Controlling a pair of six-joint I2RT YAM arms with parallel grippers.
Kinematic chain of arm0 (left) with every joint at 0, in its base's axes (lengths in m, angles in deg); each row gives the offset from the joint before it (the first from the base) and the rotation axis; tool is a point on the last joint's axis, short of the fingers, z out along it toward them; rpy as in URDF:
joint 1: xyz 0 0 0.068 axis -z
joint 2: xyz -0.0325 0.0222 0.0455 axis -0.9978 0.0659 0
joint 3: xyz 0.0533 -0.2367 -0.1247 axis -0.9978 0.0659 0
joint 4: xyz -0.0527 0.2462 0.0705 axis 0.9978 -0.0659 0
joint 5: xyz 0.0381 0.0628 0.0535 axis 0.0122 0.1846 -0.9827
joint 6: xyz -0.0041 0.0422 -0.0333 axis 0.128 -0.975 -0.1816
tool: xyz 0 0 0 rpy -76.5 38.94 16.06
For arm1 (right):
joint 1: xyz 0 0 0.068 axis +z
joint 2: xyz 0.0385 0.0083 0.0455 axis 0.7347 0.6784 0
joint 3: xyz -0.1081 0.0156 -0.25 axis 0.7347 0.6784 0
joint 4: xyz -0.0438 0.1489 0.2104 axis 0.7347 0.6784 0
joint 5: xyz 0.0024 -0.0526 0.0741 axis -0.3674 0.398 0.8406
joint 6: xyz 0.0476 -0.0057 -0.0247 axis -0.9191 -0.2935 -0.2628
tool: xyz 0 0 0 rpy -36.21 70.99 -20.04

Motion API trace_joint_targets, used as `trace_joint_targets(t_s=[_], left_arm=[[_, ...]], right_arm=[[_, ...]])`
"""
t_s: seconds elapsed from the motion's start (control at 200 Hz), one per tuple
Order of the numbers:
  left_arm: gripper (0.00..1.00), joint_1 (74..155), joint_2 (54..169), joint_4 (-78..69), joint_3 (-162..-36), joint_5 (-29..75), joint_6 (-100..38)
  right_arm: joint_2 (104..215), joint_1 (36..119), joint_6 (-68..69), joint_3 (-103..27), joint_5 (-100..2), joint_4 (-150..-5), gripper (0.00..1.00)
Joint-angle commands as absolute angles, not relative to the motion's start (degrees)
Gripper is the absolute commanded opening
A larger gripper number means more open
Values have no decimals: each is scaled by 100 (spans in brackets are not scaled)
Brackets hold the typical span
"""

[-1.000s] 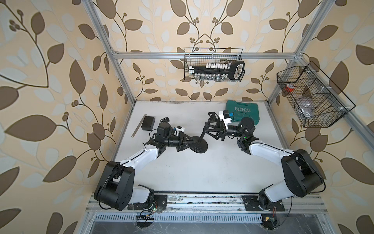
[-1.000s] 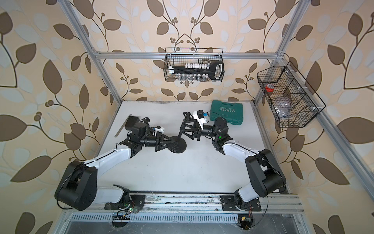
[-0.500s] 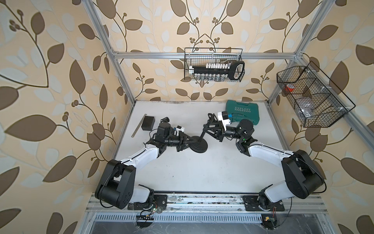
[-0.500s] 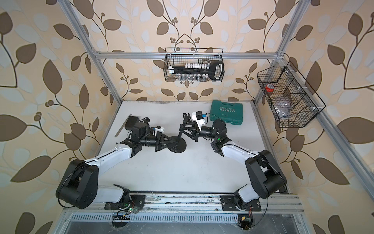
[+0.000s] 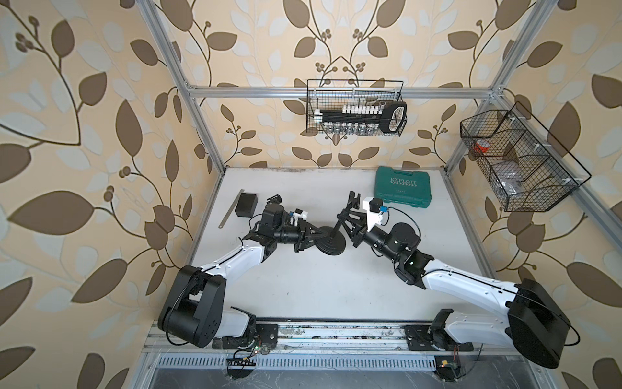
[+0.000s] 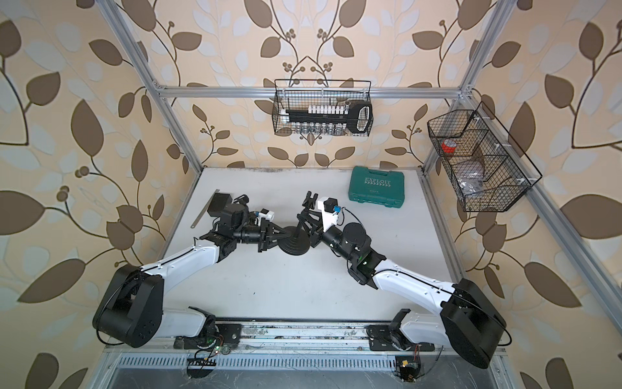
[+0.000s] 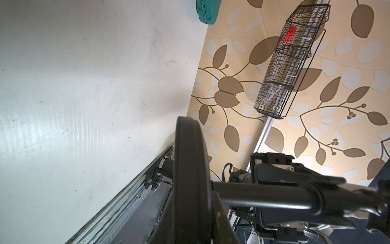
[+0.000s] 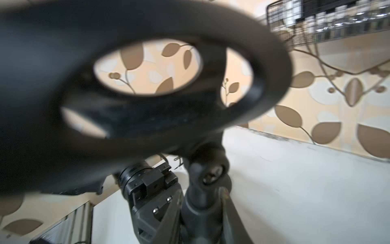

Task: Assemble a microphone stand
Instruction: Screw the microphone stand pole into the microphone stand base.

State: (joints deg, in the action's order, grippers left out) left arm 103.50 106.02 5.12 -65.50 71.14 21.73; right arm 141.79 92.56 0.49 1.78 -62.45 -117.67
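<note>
The white-shelled left arm (image 5: 232, 262) with black joints starts at its black shoulder on the near edge and stretches forward and inward, forearm slanted low and wrist level. Its black left end effector (image 5: 308, 236) points toward the robot's right, with the jaws closed. The matching right arm (image 5: 466, 286) mirrors that reach. Its black right end effector (image 5: 350, 231) points toward the robot's left, jaws drawn narrow. The two end effectors face each other, near but apart.

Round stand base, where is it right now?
In both top views the base is mid-table, its rim clamped by the left gripper, its pole held by the right gripper; green case behind.
</note>
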Motion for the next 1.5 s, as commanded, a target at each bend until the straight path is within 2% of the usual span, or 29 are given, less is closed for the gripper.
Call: trace_joint_targets(t_s=[0.0, 0.09, 0.19, 0.21, 0.275, 0.32, 0.4, 0.475, 0.6, 0.77, 0.875, 1.105, 1.494], left_arm=[[0, 10371, 10492, 1124, -6725, 7277, 2360], [0, 10371, 10497, 1172, -6703, 7243, 2386], [0, 10371, 10518, 1181, -6687, 7209, 2405], [0, 10371, 10532, 1183, -6697, 7202, 2413], [0, 10371, 10561, 1183, -6704, 7189, 2422], [0, 10371, 10584, 1184, -6722, 7189, 2422], [0, 10371, 10614, 1145, -6761, 7174, 2405], [0, 10371, 10648, 1107, -6809, 7172, 2387], [0, 10371, 10685, 1102, -6832, 7196, 2387], [0, 10371, 10706, 1097, -6880, 7344, 2387], [0, 10371, 10687, 1068, -6900, 7409, 2387], [0, 10371, 10688, 1009, -6929, 7478, 2387], [0, 10371, 10820, 1034, -6917, 7557, 2369]], right_arm=[[14144, 9684, 229, -13, -8710, -10403, 0], [14214, 9809, 148, -161, -9085, -10131, 0], [14328, 9687, 318, -346, -8380, -9990, 0], [14346, 9629, 361, -395, -8091, -9930, 7], [14343, 9382, 517, -433, -7166, -9957, 38], [14310, 9194, 621, -404, -6538, -10026, 52], [14193, 8803, 771, -280, -5349, -10175, 68], [14094, 8289, 869, -92, -4188, -10374, 75], [14027, 7615, 799, 344, -2879, -10922, 76], [14361, 7264, 752, 445, -2166, -11188, 60], [14803, 7254, 625, 412, -1850, -11556, 59], [15717, 7336, 199, 296, -1502, -12816, 59], [16343, 7527, -261, 17, -1398, -13899, 50]])
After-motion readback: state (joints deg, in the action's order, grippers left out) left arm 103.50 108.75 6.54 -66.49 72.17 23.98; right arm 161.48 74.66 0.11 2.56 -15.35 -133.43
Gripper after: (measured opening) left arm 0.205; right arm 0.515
